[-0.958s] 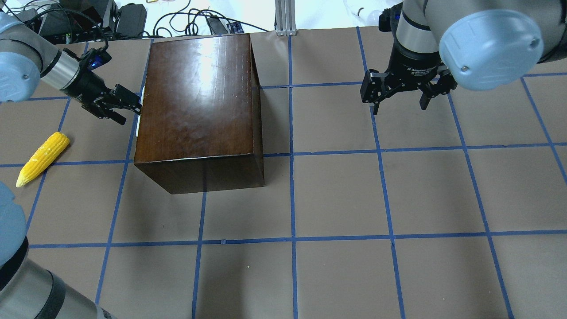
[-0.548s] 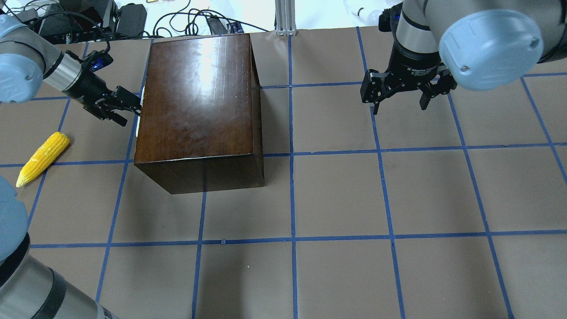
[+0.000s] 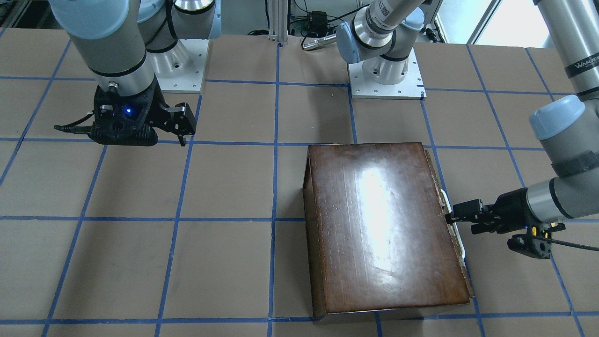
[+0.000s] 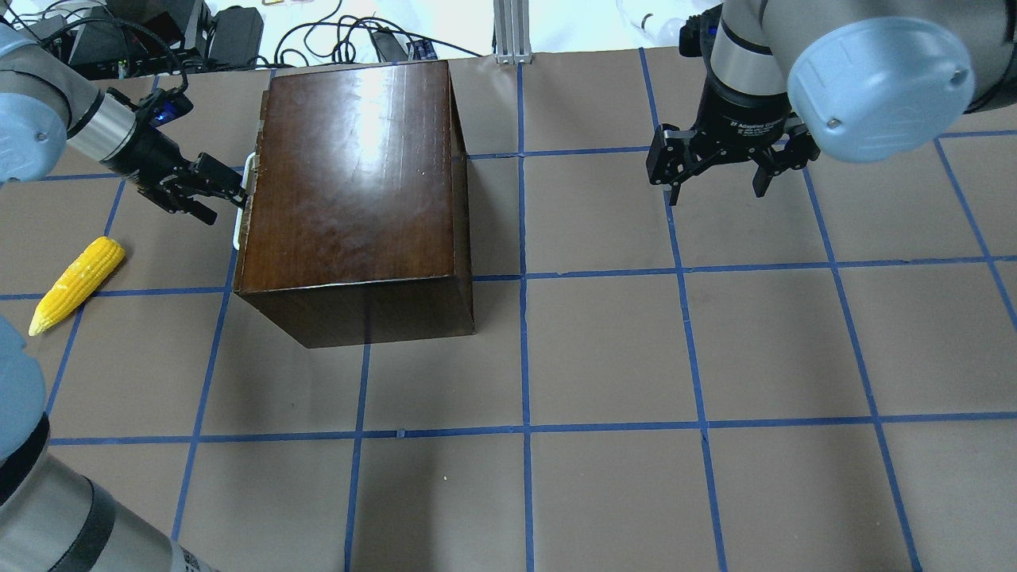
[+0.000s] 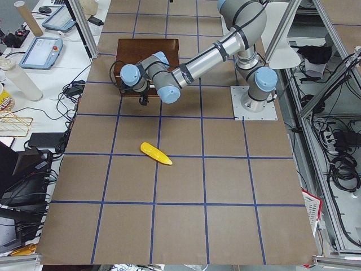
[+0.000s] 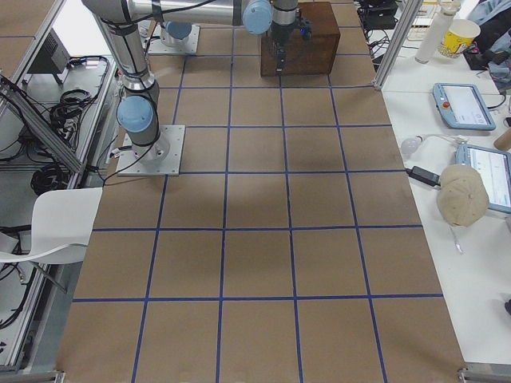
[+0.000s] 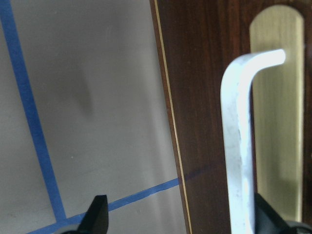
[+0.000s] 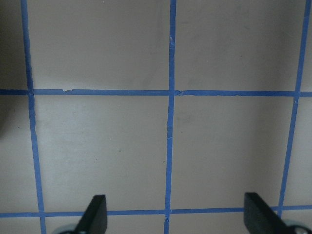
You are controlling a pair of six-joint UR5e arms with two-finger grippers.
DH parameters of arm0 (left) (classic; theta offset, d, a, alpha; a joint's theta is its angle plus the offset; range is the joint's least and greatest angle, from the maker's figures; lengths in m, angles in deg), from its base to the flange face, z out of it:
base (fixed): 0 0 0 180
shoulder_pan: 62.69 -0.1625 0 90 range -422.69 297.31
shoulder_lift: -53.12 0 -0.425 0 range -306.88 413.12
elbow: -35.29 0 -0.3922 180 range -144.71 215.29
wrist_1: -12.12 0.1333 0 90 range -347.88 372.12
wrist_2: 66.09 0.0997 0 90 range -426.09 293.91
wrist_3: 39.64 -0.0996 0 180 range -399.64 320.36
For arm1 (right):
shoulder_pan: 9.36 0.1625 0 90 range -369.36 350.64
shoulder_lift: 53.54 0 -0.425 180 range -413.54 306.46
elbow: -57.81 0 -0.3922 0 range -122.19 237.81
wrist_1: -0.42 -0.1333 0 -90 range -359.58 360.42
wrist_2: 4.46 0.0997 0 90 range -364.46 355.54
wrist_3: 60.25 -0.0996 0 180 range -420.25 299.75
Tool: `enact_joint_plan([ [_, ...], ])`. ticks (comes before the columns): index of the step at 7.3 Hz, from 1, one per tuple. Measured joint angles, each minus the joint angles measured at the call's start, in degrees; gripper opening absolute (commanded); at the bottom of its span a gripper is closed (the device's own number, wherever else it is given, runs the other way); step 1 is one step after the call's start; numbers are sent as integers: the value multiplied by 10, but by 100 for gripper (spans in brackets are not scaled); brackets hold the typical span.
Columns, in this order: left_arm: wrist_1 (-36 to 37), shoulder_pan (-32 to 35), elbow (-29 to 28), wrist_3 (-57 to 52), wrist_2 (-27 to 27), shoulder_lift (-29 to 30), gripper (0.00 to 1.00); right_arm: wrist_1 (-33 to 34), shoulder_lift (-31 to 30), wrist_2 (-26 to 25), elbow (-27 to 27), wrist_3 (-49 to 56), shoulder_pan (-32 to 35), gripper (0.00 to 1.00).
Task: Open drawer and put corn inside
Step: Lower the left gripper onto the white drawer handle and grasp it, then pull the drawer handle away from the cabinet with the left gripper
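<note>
The corn [image 4: 78,284], a yellow toy cob, lies on the table left of the dark brown box [image 4: 353,175] and also shows in the exterior left view [image 5: 156,153]. The drawer's dark front panel [image 7: 204,97] faces left and stands out a little from the box. My left gripper [image 4: 222,200] is at its white handle [image 4: 249,168]. In the left wrist view the jaws are wide apart, and the handle [image 7: 239,146] lies just inside one finger [image 7: 267,220]. My right gripper [image 4: 715,191] hangs open and empty over bare table at the far right.
Cables and power bricks [image 4: 230,32] lie beyond the table's far edge behind the box. A metal post [image 4: 512,28] stands at the far edge. Blue tape lines grid the brown table [image 4: 604,349]. The right arm's elbow [image 4: 882,79] hangs over the far right corner.
My left gripper has moved left, away from the box. The white handle and the drawer's front edge have come out a little with it. The corn and right arm have not moved.
</note>
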Motion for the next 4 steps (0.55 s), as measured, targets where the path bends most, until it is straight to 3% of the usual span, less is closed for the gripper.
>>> enact_joint_plan([
  [4,-3,-2,-9,-10,15,2,100,0,0,0,0,0,0,100],
])
